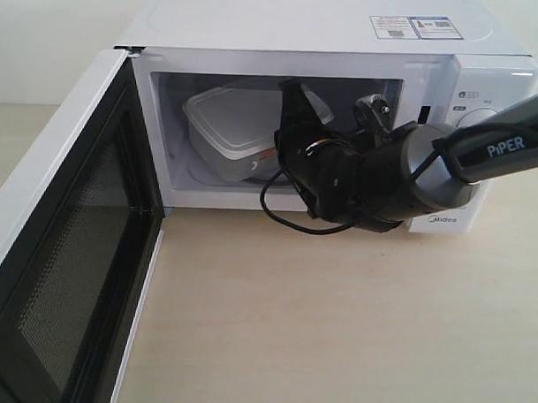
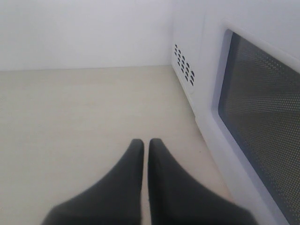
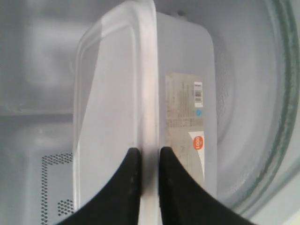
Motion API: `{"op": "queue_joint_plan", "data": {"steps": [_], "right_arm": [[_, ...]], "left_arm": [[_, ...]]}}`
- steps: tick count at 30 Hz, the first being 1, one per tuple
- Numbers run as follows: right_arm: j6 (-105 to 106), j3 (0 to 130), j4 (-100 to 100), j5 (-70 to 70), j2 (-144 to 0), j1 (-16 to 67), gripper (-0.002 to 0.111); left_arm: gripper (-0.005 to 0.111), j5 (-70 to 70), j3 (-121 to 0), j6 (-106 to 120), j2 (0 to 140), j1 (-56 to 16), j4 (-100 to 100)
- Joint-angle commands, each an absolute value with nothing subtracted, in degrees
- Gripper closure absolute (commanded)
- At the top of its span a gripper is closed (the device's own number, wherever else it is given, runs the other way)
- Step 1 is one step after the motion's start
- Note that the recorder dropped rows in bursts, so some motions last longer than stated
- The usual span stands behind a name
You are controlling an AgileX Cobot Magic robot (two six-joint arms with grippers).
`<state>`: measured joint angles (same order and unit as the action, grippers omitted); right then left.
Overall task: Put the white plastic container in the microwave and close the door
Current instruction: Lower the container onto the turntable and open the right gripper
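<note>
A: Where is the white plastic container (image 1: 226, 122) now?

B: Inside the microwave (image 1: 328, 27), left of the cavity's middle and above the glass turntable (image 3: 277, 117). It sits tilted, and whether its base rests on the glass cannot be told.

A: And the right fingers (image 3: 129, 180)?

B: They are closed on the container's rim, lid to one side and the labelled base to the other. The arm reaches in through the open front from the right.

A: Which way does the box lie from them?

B: Straight ahead. Its long axis runs on from the fingers into the cavity, so the way out is probably straight back along that line once the grip opens. A sideways pull would likely drag the box with it.

A: The door (image 1: 64, 247)?

B: Swung wide open on the left, with its inner frame facing the exterior camera.

A: Which arm is nearer to it?

B: The left. The left fingers (image 2: 126, 180) are pressed together, holding nothing, low over the bench (image 1: 335, 328) just beside the door's outer face. That arm seems better placed to push the door shut, but only after the right arm is clear of the opening.
</note>
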<state>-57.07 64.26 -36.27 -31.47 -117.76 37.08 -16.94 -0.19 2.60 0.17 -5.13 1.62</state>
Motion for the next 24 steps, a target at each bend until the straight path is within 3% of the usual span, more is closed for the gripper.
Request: {"op": "queue_joint_plan", "data": {"steps": [1, 17, 20, 24], "right_arm": [[-56.2, 64.6, -34.9, -31.0, -117.0, 37.2, 0.108], [-56.9, 64.6, -29.0, -31.0, -116.9, 37.2, 0.108], [-56.8, 64.6, -28.8, -31.0, -116.4, 37.2, 0.098], [-56.6, 64.6, -28.9, -31.0, -115.9, 37.2, 0.069]], "left_arm": [[0.102, -16.9, 0.0, 2.7, 0.0, -5.0, 2.1], [0.102, -16.9, 0.0, 2.7, 0.0, -5.0, 2.1], [0.102, -16.9, 0.0, 2.7, 0.0, -5.0, 2.1], [0.102, -16.9, 0.0, 2.7, 0.0, -5.0, 2.1]]}}
